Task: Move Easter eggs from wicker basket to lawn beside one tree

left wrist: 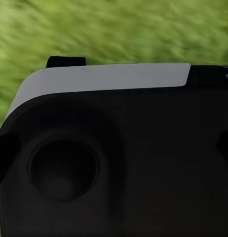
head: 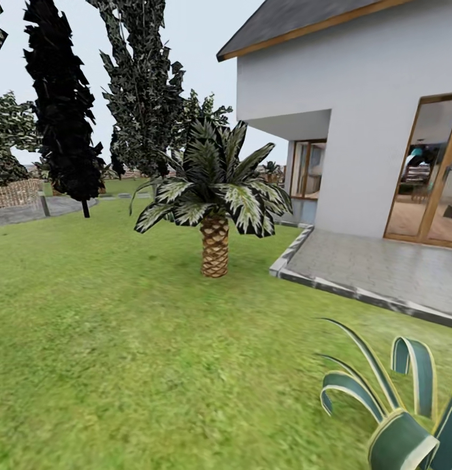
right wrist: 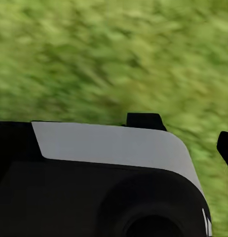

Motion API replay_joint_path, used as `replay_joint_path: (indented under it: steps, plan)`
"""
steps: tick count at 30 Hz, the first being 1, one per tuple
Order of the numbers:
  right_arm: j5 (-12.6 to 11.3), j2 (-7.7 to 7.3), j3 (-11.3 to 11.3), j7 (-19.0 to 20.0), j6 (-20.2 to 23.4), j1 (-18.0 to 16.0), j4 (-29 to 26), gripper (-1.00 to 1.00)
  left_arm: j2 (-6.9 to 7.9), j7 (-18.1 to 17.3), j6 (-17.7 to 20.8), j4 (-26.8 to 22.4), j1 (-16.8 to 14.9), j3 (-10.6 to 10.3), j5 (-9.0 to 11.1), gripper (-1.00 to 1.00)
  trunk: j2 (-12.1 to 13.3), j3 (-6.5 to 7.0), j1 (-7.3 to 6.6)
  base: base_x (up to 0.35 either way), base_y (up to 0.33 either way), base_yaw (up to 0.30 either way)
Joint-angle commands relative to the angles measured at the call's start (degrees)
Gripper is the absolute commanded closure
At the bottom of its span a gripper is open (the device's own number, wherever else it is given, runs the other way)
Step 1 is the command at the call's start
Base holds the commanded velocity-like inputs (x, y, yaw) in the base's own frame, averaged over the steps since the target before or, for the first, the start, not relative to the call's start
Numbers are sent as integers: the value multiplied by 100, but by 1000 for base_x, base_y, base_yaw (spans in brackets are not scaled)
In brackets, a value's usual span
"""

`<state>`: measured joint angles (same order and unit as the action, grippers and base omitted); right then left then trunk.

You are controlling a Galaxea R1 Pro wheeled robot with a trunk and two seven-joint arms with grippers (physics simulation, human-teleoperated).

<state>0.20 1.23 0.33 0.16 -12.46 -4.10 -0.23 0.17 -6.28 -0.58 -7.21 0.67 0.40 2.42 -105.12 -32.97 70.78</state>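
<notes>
Bright green mottled lawn [right wrist: 114,54] is motion-blurred in both wrist views, no blade detail; black-and-white robot housing [left wrist: 114,163] blocks most of the left wrist view, end effector state unreadable; same on the right, dark finger [right wrist: 225,148] cut by the frame edge; striped green spiky plant [head: 396,418] cropped at the head view's corner; tall black conifer [head: 63,111] loses its top; glass door interior [head: 425,176] too small to read.

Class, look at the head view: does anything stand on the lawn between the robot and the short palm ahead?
Nothing visible does. Open lawn runs up to the palm. A striped-leaf plant sits off to the right, and the paved patio lies right of the palm, both outside that stretch.
</notes>
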Motion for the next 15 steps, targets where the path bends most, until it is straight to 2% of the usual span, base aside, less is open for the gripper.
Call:
replay_joint_path:
  steps: [1,7,15]
  plan:
    - [1,0,2,2,-19,-3,6,-100,1,-22,-4,-8,3,4,24,-100,-2,-5,3,332,1,211]
    - [-3,0,2,2,-19,-3,6,-100,1,-21,-4,-8,1,2,21,-100,-2,-5,3,332,0,249]
    - [-3,-3,2,3,-19,-3,6,-100,-2,-14,-4,-8,1,-1,15,-100,-2,-5,3,332,0,28]
